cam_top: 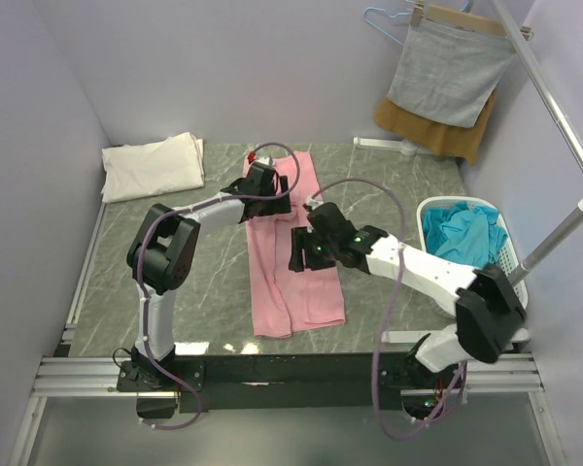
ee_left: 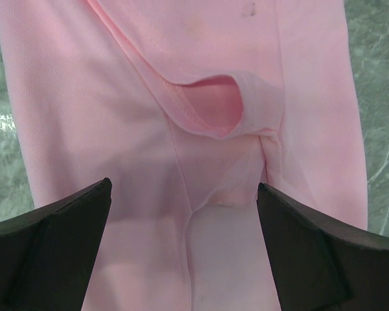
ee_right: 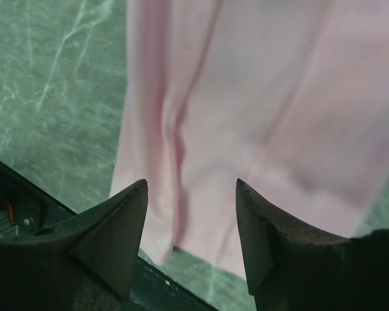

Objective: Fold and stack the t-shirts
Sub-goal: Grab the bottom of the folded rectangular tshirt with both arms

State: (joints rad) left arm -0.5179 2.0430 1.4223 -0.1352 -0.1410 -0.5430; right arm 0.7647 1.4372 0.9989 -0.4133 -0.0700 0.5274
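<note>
A pale pink t-shirt (cam_top: 291,291) lies on the table folded lengthwise into a long narrow strip. A sleeve opening (ee_left: 211,107) shows in the left wrist view. My left gripper (cam_top: 275,201) (ee_left: 183,184) hovers over the shirt's upper part near the sleeve opening, open wide with nothing between the fingers. My right gripper (cam_top: 301,254) (ee_right: 191,183) hangs over the shirt's middle and faces its lower hem (ee_right: 201,249); its jaws stand apart and hold nothing. A folded cream-white t-shirt (cam_top: 154,165) rests at the back left. Teal-blue t-shirts (cam_top: 462,233) fill a basket on the right.
The white basket (cam_top: 510,243) stands at the table's right edge. A grey cloth on a hanger (cam_top: 449,73) and a mustard-brown cloth (cam_top: 432,131) hang at the back right. A metal pole (cam_top: 564,126) slants along the right side. The black rail (ee_right: 26,207) runs along the near edge.
</note>
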